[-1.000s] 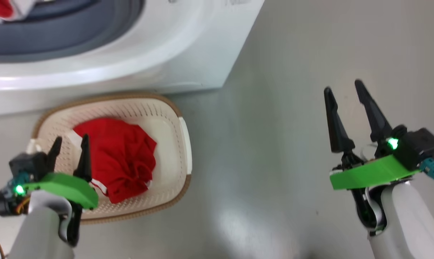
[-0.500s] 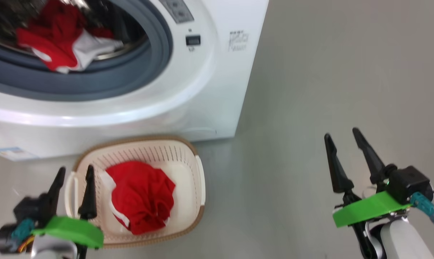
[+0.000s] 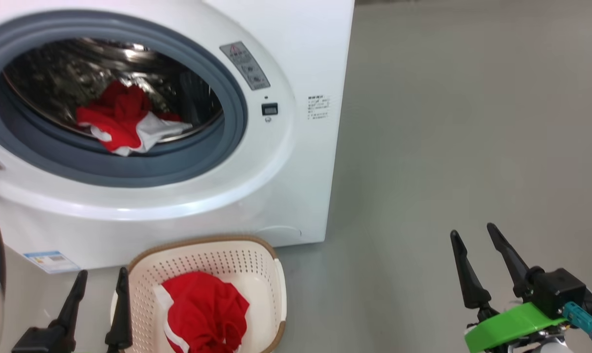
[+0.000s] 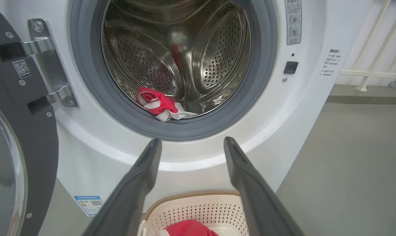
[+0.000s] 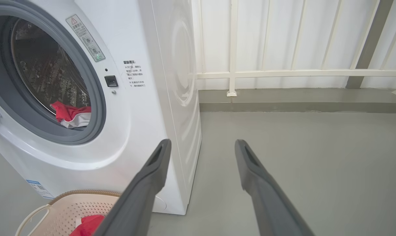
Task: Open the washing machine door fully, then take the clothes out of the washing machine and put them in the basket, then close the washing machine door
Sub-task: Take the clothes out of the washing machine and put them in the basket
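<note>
At the near edge, both jaws are held spread and empty; one garment [image 3: 205,314] is laid in the basket [image 3: 202,240] before the machine [image 3: 286,171], whose door [image 4: 40,137] is swung aside so clothes [image 3: 116,120] in the drum [image 3: 55,73] can be fetched

Warning-triangle label [image 5: 85,37] on washing machine [image 3: 296,162] front; QR sticker [image 4: 22,68] on washing machine door [image 4: 37,137] (small print illegible).

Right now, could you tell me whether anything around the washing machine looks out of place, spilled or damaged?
Nothing stands out. The washing machine door is swung open, red and white clothes lie in the drum, and the basket stands upright on the floor holding one red garment. The left pincer and right pincer are open and empty.
</note>
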